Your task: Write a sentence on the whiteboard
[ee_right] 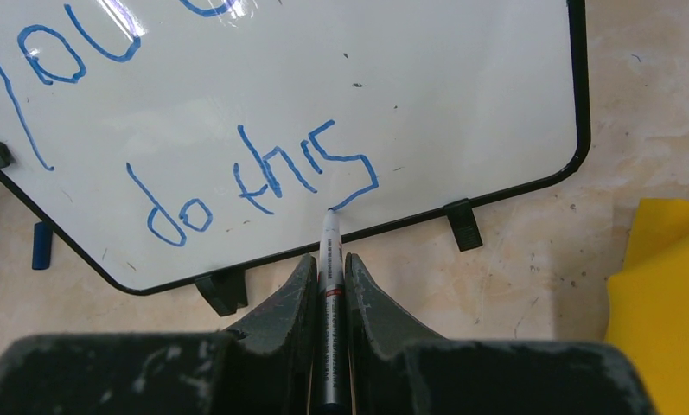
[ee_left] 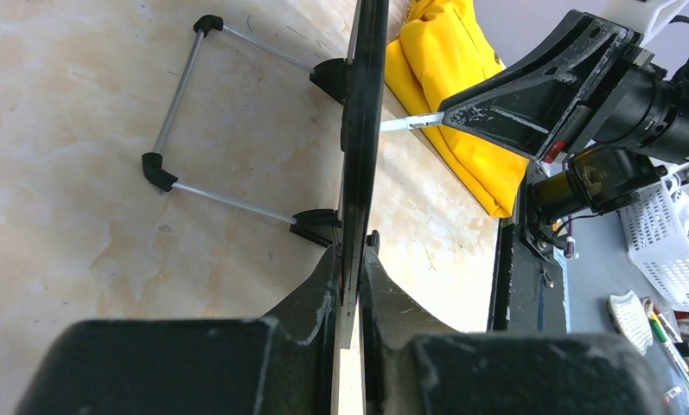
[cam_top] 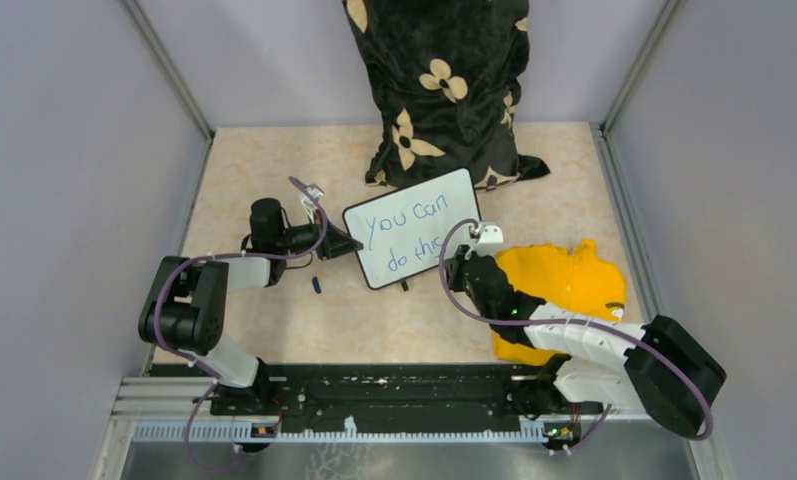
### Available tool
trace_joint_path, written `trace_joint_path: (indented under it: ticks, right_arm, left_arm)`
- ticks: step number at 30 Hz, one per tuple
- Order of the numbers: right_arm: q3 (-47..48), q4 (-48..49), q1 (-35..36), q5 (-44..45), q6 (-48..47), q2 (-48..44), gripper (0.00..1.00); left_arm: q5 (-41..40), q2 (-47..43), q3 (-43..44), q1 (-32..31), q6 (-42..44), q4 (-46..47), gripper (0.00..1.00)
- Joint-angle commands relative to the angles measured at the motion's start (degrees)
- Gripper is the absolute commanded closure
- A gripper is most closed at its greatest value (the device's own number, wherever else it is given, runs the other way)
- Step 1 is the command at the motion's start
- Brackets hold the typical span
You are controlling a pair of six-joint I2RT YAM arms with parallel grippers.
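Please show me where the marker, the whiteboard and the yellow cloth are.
marker [ee_right: 328, 251], right wrist view, barrel below the tip
whiteboard [ee_right: 479, 104], right wrist view, bare white face
yellow cloth [cam_top: 564, 280], top external view, its middle

From above, my right two-finger gripper [cam_top: 458, 260] covers the last letter of the blue handwritten sentence [cam_top: 409, 235]. My left wrist sees the small black-rimmed white whiteboard [ee_left: 362, 130] edge-on, writing hidden. Print on the slim grey marker pen [ee_right: 328, 311] is too small to read.

Beige table [cam_top: 274, 170], whiteboard [cam_top: 444, 200] (on black feet), yellow cloth [cam_top: 564, 275], blue cap [cam_top: 316, 284], floral bag [cam_top: 444, 90]
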Motion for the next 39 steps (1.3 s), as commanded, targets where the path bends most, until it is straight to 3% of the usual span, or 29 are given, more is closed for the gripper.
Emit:
trace_joint_path:
  ticks: [1, 17, 39]
  right_arm:
    - [2.3, 1.2, -0.1, -1.5, 0.8, -3.0, 1.0]
    - [6.5, -7.9, 0.2, -2.7, -7.0, -21.0, 1.0]
    - [8.6, 2.0, 2.0, 4.1, -7.0, -5.0, 1.0]
  left_arm:
    - [-3.3, 2.2, -0.3, -0.4, 1.3, -4.9, 0.86]
    - [-3.2, 2.2, -0.4, -0.4, 1.3, -4.7, 0.85]
    - [-3.4, 1.8, -0.1, -0.6, 1.8, -5.5, 0.84]
